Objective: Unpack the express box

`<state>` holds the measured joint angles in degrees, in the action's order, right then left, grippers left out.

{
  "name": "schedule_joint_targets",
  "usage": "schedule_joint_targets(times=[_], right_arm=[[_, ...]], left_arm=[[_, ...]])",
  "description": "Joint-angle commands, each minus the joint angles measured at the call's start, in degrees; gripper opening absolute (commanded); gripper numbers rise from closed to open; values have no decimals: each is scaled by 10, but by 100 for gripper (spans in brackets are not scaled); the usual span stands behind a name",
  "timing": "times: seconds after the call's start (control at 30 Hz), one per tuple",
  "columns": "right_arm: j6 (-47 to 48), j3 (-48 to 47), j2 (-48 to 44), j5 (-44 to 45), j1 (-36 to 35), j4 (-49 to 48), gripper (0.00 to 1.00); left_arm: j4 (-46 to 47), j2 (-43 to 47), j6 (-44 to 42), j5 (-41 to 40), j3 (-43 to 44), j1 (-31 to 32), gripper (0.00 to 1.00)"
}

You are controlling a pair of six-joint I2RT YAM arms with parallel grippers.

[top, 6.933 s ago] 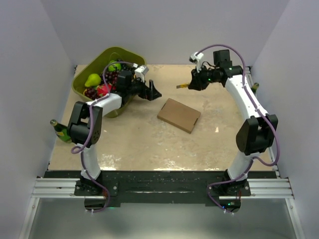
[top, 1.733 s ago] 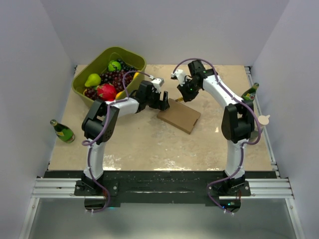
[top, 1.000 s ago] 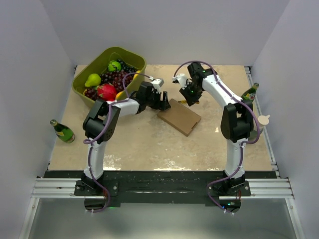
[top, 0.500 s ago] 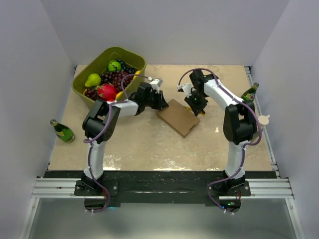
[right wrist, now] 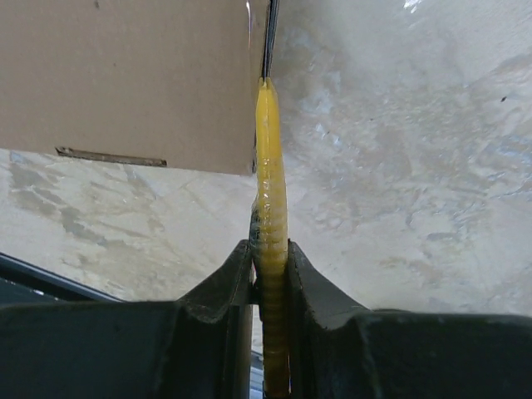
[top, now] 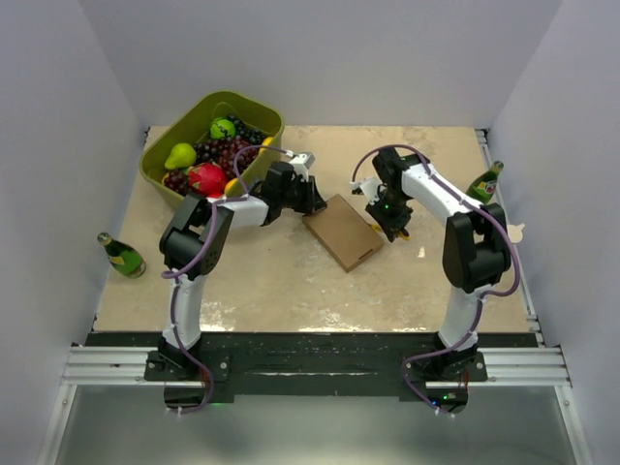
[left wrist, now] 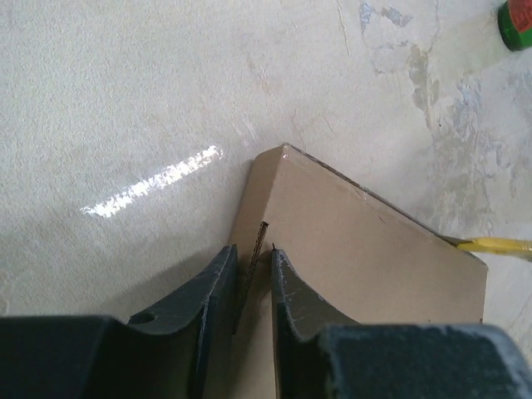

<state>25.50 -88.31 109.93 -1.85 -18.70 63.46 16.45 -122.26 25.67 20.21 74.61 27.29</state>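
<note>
Tabletop [top: 271, 281] holds closed express box [top: 341, 232]; green tub [top: 155, 161] holds fruit [top: 206, 177].

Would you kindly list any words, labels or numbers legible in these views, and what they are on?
No text is legible anywhere.
Express box: plain cardboard, no print.
Yellow cutter: no marking visible.
Left-side bottle and right-side bottle: labels too small to read.

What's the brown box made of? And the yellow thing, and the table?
The express box looks like plain cardboard: matte brown, raw cut edges. The yellow tool seems shiny plastic, ribbed along its handle. The table looks like mottled stone or a print of it, glossy enough to mirror light.
</note>
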Motion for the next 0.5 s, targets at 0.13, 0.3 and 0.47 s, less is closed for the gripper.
schedule_joint_targets(times=[0.13, 0.3, 0.47], right_arm=[[1, 26, -38, -4, -11, 59, 0], [3, 29, -38, -8, -11, 63, 0], [3, 51, -52, -12, -12, 67, 0]], left_arm=[[-65, -14, -4, -78, -27, -7, 0], [-70, -5, -4, -94, -32, -6, 0], [-78, 5, 2, -112, -34, -7, 0]])
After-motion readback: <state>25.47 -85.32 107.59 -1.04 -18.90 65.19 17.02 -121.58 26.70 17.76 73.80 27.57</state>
